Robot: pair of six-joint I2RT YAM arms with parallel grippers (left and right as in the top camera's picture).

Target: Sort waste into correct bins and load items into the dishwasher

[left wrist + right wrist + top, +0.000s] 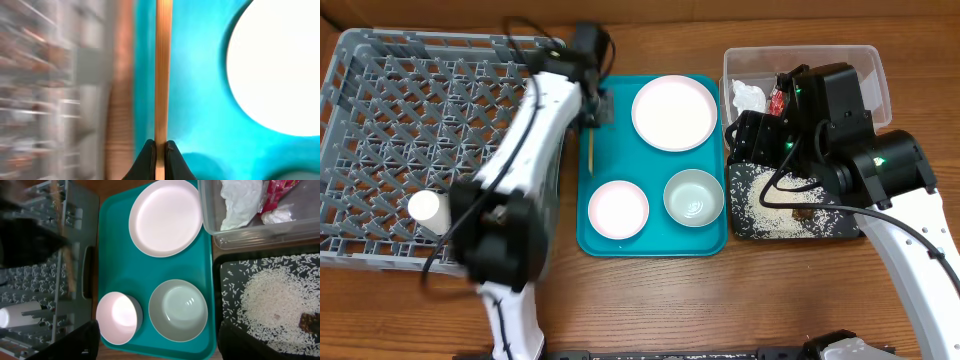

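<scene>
My left gripper (592,112) is shut on the wooden chopsticks (162,70), which hang over the teal tray's left edge (590,150) beside the grey dish rack (390,90). The white cup (425,207) lies in the rack. The pink plate (674,112), small pink bowl (618,209) and grey-green bowl (694,196) sit on the teal tray (655,243). The clear tub (875,80) holds the tissue (240,202) and red wrapper (277,192). The black tray (745,225) holds rice (272,305). My right gripper (157,340) is open and empty above the teal tray's right edge.
The rack fills the left of the table. The tub and black tray stand right of the teal tray. Bare wooden table (720,310) lies along the front. A brown scrap (310,321) lies in the rice.
</scene>
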